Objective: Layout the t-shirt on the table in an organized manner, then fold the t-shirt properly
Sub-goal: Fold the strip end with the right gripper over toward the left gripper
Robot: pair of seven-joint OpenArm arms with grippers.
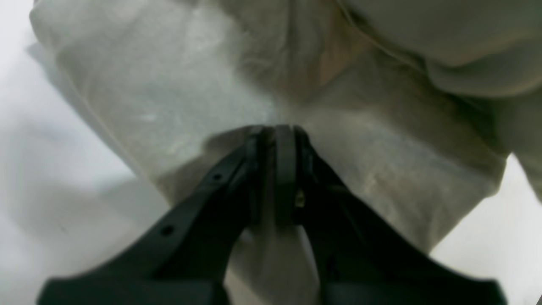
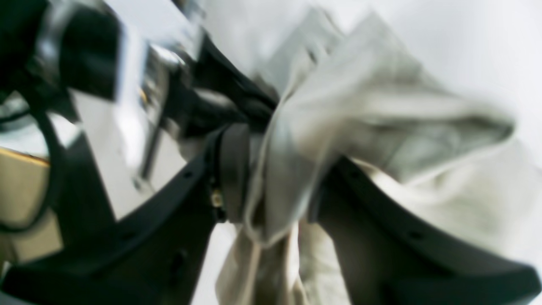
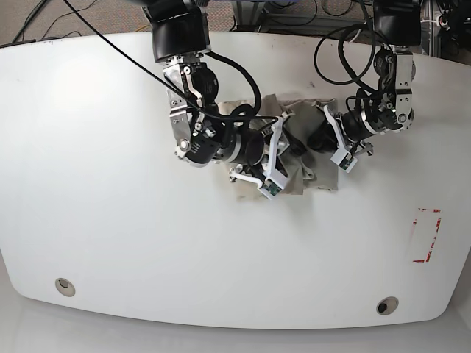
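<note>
1. Left wrist: I see my left gripper (image 1: 277, 129) pinched tight on a fold of the beige t-shirt (image 1: 178, 84), which lies on the white table (image 1: 38, 169).
2. Right wrist: my right gripper (image 2: 275, 169) clamps a bunched wad of the t-shirt (image 2: 381, 110); the view is blurred.
3. Base: the t-shirt (image 3: 298, 173) sits crumpled mid-table (image 3: 110, 220) between both arms, well apart from the red tape rectangle (image 3: 427, 235).
</note>
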